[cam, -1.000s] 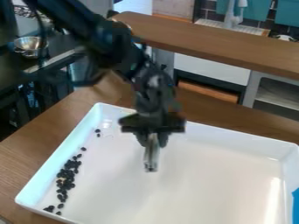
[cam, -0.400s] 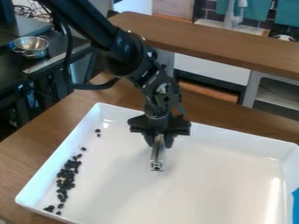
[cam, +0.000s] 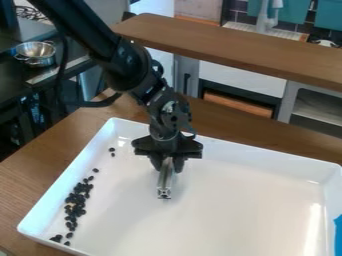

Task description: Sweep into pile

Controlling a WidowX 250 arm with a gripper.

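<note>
Black bits (cam: 78, 198) overlap indistinctly in a tray (cam: 267, 156) cut off below, jaws clenching a metal bar (cam: 165, 182).

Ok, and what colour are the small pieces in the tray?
Black, in the camera view.

Your tray (cam: 220, 220) is plain white, and the beans (cam: 77, 200) inside it are black. Over the tray you have a black gripper (cam: 166, 162) and a silver-grey bar (cam: 164, 185). The table (cam: 27, 185) under the tray is brown with wood grain. Well beyond the tray you get teal panels (cam: 328, 15) (quite a vivid pair) and black tiles (cam: 307, 16) crossed by pale lines.
</note>
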